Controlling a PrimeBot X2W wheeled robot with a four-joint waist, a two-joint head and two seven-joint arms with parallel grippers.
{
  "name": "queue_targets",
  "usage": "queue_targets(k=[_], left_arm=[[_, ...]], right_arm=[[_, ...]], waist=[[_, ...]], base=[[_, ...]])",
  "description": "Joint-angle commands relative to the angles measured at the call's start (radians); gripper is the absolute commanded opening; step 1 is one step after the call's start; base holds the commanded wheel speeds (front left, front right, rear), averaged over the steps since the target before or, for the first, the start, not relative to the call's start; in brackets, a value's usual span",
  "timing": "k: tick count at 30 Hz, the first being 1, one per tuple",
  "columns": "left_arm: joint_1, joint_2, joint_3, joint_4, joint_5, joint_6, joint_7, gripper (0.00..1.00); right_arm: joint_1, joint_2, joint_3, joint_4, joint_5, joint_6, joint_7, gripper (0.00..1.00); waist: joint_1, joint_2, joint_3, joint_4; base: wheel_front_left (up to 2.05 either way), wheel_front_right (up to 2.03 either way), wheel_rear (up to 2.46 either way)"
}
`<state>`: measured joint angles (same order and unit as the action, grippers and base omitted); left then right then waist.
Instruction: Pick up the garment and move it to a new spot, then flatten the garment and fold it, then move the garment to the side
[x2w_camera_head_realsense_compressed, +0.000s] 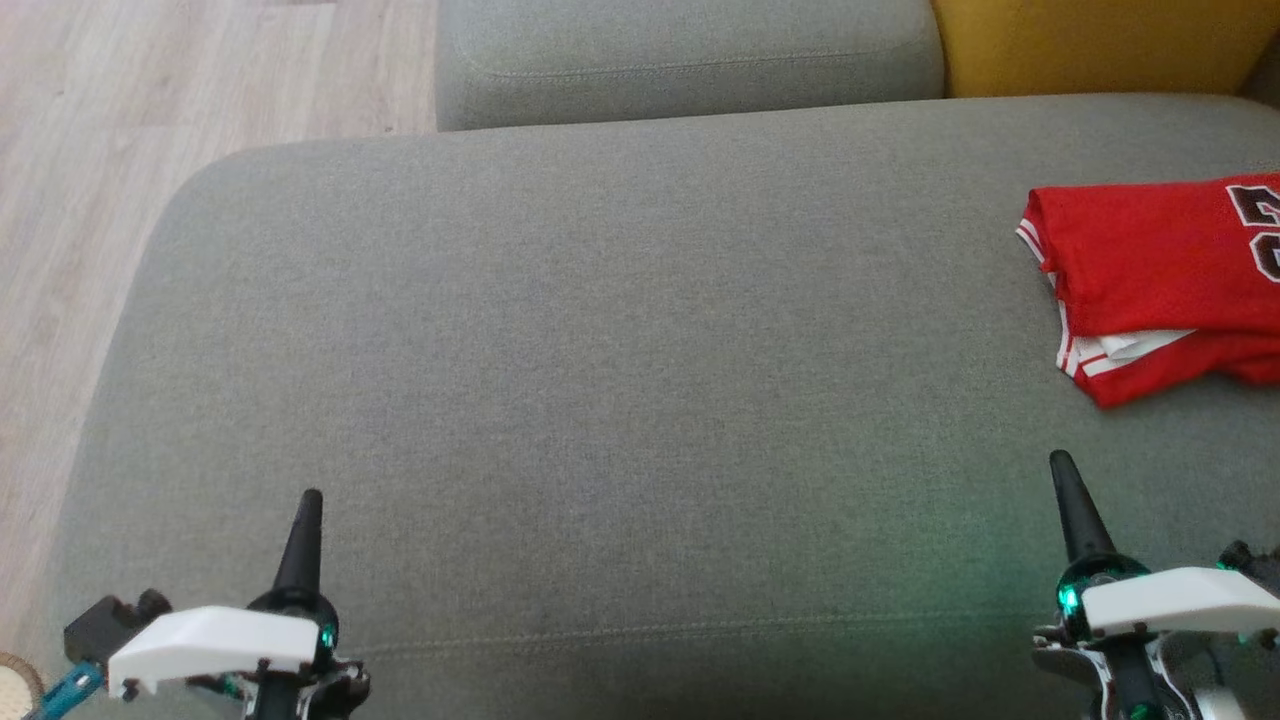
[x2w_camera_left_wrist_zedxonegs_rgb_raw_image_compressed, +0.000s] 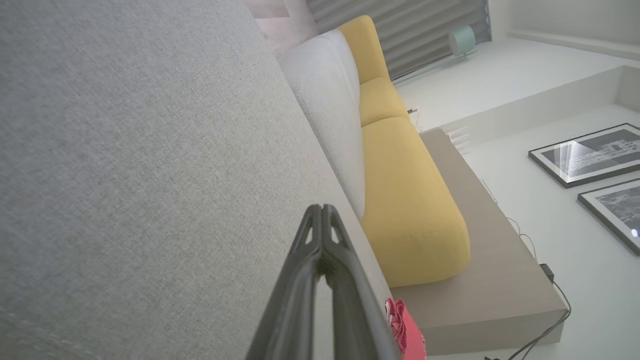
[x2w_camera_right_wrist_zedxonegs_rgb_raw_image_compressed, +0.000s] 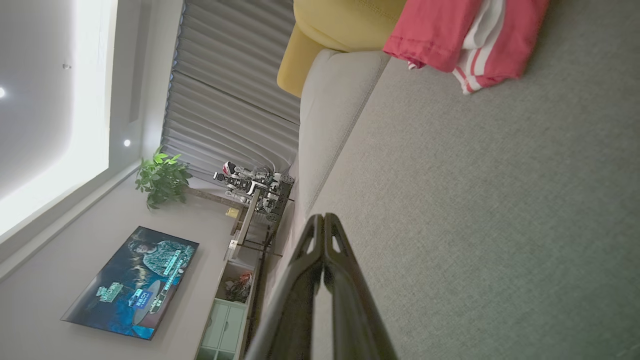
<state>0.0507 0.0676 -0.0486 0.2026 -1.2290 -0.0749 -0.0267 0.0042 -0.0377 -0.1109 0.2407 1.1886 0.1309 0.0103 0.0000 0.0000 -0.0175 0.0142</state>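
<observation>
While the red garment (x2w_camera_head_realsense_compressed: 1150, 270) lies folded on the grey sofa seat (x2w_camera_head_realsense_compressed: 600, 350), it sits far out at three o'clock in the head view, its right part cut off by the edge of the picture. Layers are stacked there, white striped trim showing along the left edge and at the lower corner, with a slip of white fabric peeking out between the red. Dark lettering with a pale outline shows on the top layer, too cropped to read.

Down at five o'clock, the right hand (x2w_camera_head_realsense_compressed: 1058, 458) hovers near the garment's lower corner but apart from it, its two dark fingers pressed together into one point, gripping nothing. Its wrist view confirms that: tips meeting, grey fabric beneath them, and the garment up at one o'clock against the yellow cushion (x2w_camera_head_realsense_compressed: 1100, 45).

Over at seven o'clock, the left hand (x2w_camera_head_realsense_compressed: 311, 497) is well apart from the garment, closed just the same and empty, fingers pointing toward twelve. Wide bare seat lies between the two hands.

Beyond the seat, a grey back cushion (x2w_camera_head_realsense_compressed: 690, 60) sits at twelve o'clock, the yellow one beside it at one. Pale wooden floor (x2w_camera_head_realsense_compressed: 150, 100) fills ten o'clock.

Further out, the right wrist view takes in a pleated curtain (x2w_camera_right_wrist_zedxonegs_rgb_raw_image_compressed: 235, 115), a leafy plant (x2w_camera_right_wrist_zedxonegs_rgb_raw_image_compressed: 162, 177) and a lit television (x2w_camera_right_wrist_zedxonegs_rgb_raw_image_compressed: 132, 282); the left wrist view catches framed pictures (x2w_camera_left_wrist_zedxonegs_rgb_raw_image_compressed: 585, 155) at three o'clock.
</observation>
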Motion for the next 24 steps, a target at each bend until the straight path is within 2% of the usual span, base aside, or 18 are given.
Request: queue_targets(k=[1, 24], left_arm=[[-0.068, 0.018, 0.037, -0.022, -0.031, -0.013, 0.008, 0.0], [-0.127, 0.016, 0.092, 0.021, -0.295, -0.042, 0.074, 0.0]], right_arm=[[-0.057, -0.01, 0.011, -0.027, 0.032, 0.0, 0.01, 0.0], [-0.095, -0.012, 0.002, -0.006, 0.298, 0.0, 0.074, 0.0]], waist=[[0.0, 0.0, 0.001, -0.001], [0.0, 0.0, 0.014, -0.01]], base=[[0.0, 0.0, 0.0], [0.0, 0.0, 0.0]])
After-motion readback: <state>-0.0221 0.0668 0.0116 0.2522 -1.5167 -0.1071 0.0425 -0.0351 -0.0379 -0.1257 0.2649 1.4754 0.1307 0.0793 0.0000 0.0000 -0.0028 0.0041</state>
